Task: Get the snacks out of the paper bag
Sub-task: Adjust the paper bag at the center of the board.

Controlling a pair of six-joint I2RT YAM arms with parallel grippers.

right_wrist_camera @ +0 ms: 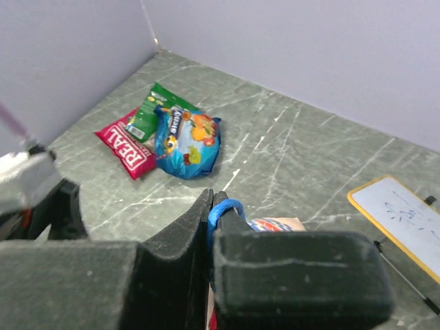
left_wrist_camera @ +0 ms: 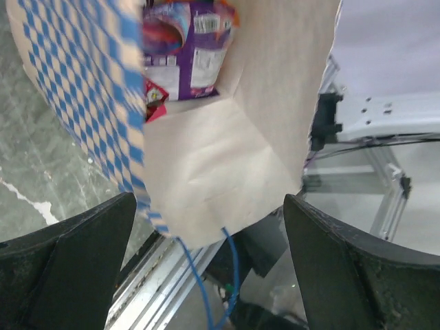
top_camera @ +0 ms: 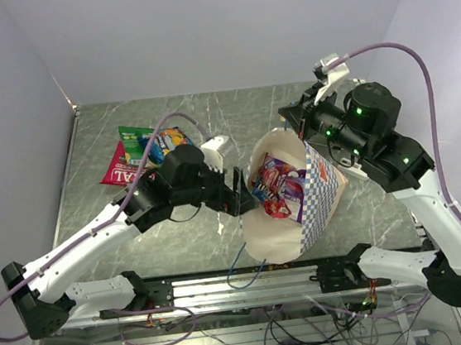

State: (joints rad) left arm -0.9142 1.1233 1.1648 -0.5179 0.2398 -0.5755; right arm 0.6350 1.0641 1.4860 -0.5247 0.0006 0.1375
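Right pincer [right_wrist_camera: 211,199] is clamped tight on the thin blue cord handle [right_wrist_camera: 230,207] of the large paper bag [top_camera: 291,232]. Bag is matte cream paper inside, blue-and-white diamond check outside. It sits near the front middle of the grey-green marbled bench [top_camera: 232,110], between the arms, mouth gaping upward.

Left pincer [top_camera: 246,197] is spread wide and holds nothing. Its black wedge fingers [left_wrist_camera: 75,268] have the bag's near rim between them; can't tell if they touch it.

In the bag: glossy purple packet [left_wrist_camera: 196,48], small print unreadable, and a red snack packet [left_wrist_camera: 155,100] just beside it.

On the bench at far left, three glossy packets overlap: red one lettered "REAL" [right_wrist_camera: 127,148], green one [right_wrist_camera: 148,113], blue one [right_wrist_camera: 185,137] with multicolour print on top.

Yellow-framed whiteboard [right_wrist_camera: 402,220] has a blue scribble, illegible.
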